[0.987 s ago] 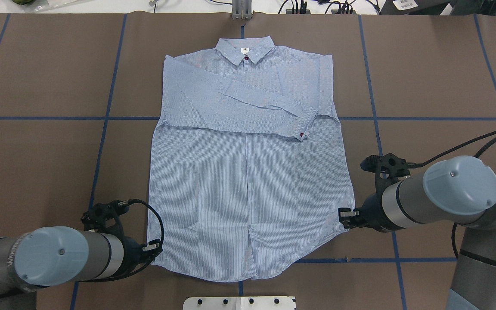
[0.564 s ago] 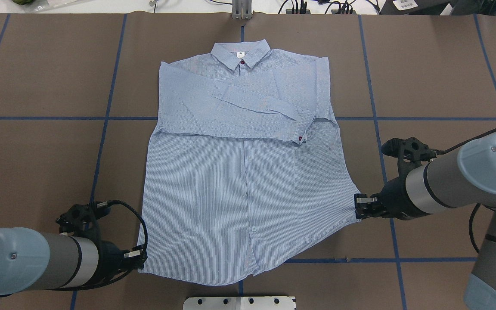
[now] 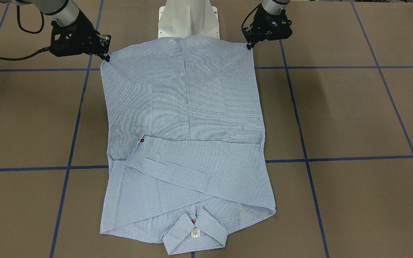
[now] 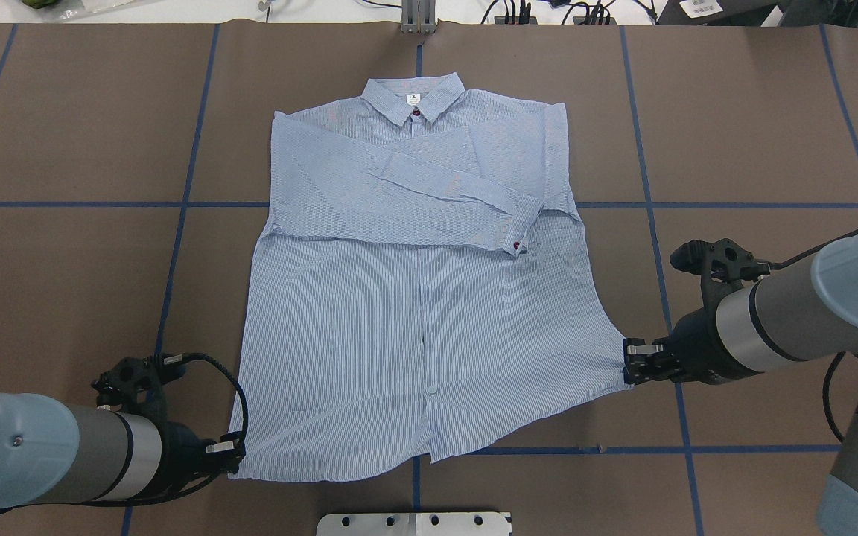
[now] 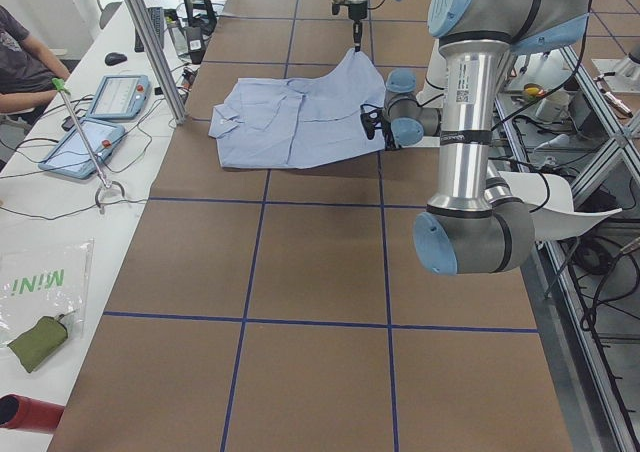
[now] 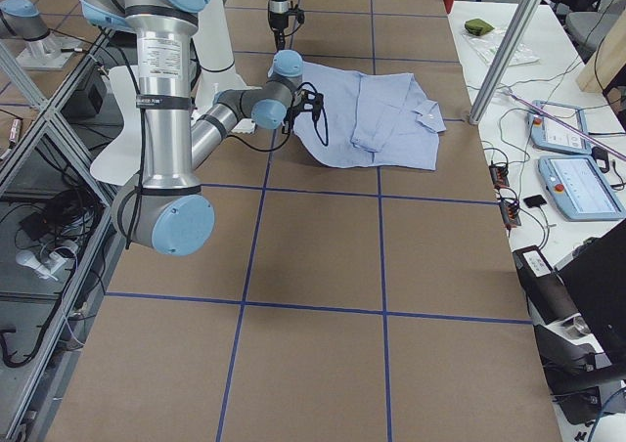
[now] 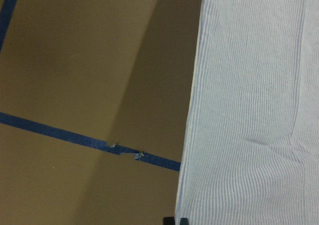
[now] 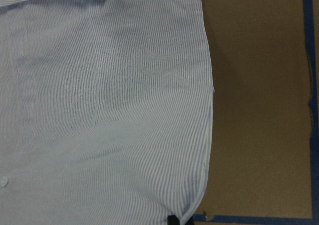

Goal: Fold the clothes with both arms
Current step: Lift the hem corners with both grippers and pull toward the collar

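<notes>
The light blue striped shirt (image 4: 414,298) lies front up on the brown table, collar at the far side and both sleeves folded across the chest. It also shows in the front-facing view (image 3: 185,118). My left gripper (image 4: 234,455) is shut on the shirt's near left hem corner. My right gripper (image 4: 628,365) is shut on the near right hem corner. In the front-facing view the left gripper (image 3: 250,44) and right gripper (image 3: 105,57) hold the hem stretched between them. The wrist views show striped fabric (image 7: 254,110) (image 8: 99,110) right at the fingertips.
The white pedestal base (image 4: 414,523) sits at the table's near edge, just behind the hem. Blue tape lines (image 4: 176,204) grid the brown table. A metal post (image 4: 418,16) stands at the far edge. Tablets (image 5: 118,97) lie on the side bench.
Both grippers have moved outward with the hem corners, the left one also toward the robot. The hem is stretched wider and the shirt has shifted slightly left.
</notes>
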You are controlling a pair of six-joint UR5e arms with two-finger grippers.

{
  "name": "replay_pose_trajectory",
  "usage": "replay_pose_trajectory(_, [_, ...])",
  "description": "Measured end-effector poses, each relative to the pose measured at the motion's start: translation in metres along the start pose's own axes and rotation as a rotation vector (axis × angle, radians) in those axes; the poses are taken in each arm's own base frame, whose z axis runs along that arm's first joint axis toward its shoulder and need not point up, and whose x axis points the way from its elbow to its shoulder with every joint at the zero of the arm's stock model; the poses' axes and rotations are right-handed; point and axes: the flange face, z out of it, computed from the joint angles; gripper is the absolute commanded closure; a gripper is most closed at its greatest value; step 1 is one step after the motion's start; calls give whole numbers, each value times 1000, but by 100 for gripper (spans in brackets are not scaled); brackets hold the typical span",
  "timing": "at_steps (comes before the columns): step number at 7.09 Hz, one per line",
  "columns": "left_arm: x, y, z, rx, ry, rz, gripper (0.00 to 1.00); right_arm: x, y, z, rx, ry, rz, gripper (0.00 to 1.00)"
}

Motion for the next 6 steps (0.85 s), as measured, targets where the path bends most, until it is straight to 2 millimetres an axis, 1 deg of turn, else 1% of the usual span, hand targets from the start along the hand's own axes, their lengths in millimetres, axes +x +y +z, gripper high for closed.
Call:
replay_pose_trajectory(3, [-2, -2, 0, 3, -4, 20, 100, 3, -2, 6, -4, 13, 7, 100])
replay_pose_trajectory(6, [7, 1, -6, -5, 20, 20, 100, 0, -1, 4, -3, 5, 2, 100])
